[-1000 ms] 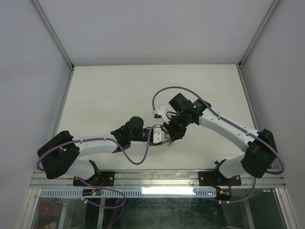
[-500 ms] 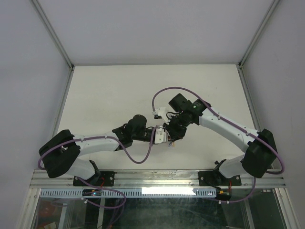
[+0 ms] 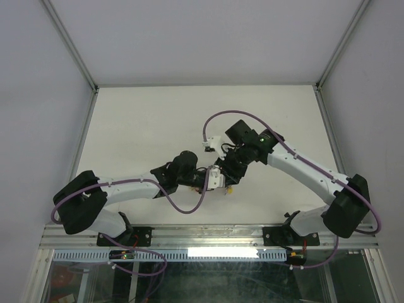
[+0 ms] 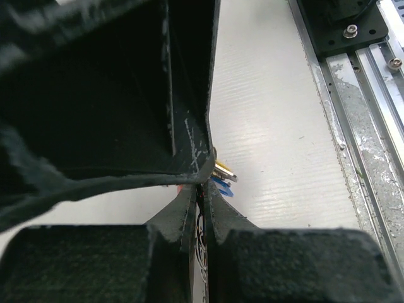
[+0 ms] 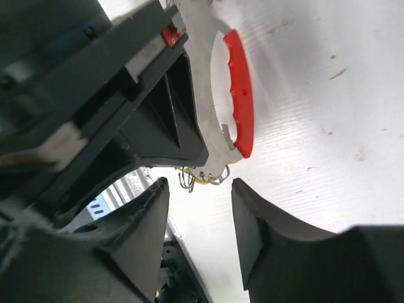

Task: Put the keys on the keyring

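In the right wrist view the keyring (image 5: 240, 95) shows its red arc and grey bar, tilted above the white table. My left gripper (image 4: 202, 189) is shut on its grey part, and the black left fingers (image 5: 158, 113) cover the bar's lower left side. Small wire rings and a yellow tag of the keys (image 5: 210, 177) hang at the keyring's lower end. A silvery key with yellow and blue tags (image 4: 223, 177) pokes out past the left jaws. My right gripper (image 5: 199, 186) stands open just below the rings, holding nothing. From above, both grippers (image 3: 213, 178) (image 3: 226, 172) meet mid-table.
The white table (image 3: 158, 126) lies inside an enclosure with grey walls. A metal rail (image 4: 366, 126) and a black arm mount (image 4: 344, 25) run along the near edge. The purple cables (image 3: 186, 211) loop beside both arms.
The left jaws have closed on the keyring. The right jaws, shut before, have opened and let go. The left wrist has shifted slightly right.
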Controlling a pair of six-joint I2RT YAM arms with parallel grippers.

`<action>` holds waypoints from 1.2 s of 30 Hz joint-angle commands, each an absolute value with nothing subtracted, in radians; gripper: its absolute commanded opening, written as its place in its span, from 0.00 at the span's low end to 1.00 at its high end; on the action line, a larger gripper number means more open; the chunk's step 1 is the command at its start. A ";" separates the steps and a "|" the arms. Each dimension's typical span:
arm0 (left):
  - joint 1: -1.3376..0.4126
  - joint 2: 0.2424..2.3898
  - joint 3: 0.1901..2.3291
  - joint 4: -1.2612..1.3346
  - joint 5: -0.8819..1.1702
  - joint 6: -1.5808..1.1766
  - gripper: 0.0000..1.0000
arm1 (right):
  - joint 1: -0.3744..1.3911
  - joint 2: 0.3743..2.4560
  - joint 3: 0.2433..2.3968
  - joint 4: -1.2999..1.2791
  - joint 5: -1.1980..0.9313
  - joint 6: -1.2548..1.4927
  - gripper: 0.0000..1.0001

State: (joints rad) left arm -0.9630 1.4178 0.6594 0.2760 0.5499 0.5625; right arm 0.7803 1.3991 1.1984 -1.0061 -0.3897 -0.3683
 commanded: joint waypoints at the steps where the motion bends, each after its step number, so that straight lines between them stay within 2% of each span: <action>1: -0.956 1.413 0.671 0.378 0.532 0.489 0.00 | 0.765 1.307 1.254 -0.924 -0.364 -0.302 0.50; 4: -0.928 1.389 0.619 0.488 0.533 0.393 0.00 | 0.729 1.253 1.251 -0.870 -0.338 -0.249 0.54; 9: -0.855 1.335 0.515 0.752 0.532 0.210 0.00 | 0.634 1.166 1.206 -0.729 -0.344 -0.070 0.53; 12: -0.824 1.306 0.459 0.898 0.502 0.110 0.00 | 0.617 1.110 1.137 -0.597 -0.386 0.072 0.48; 16: -0.807 1.277 0.393 1.083 0.422 0.002 0.00 | 0.615 1.054 1.038 -0.401 -0.469 0.243 0.36; 21: -0.795 1.271 0.338 1.275 0.333 -0.119 0.00 | 0.615 1.029 0.986 -0.268 -0.546 0.332 0.36; 33: -0.793 1.264 0.325 1.368 0.327 -0.163 0.00 | 0.614 1.033 0.934 -0.185 -0.517 0.476 0.37; 36: -0.792 1.262 0.326 1.366 0.325 -0.160 0.00 | 0.614 1.041 0.928 -0.185 -0.548 0.479 0.34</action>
State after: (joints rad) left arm -0.8028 1.2953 0.3218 1.2663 0.3405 -0.1318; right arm 0.6167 1.0603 0.9348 -0.2539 -0.5060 0.4450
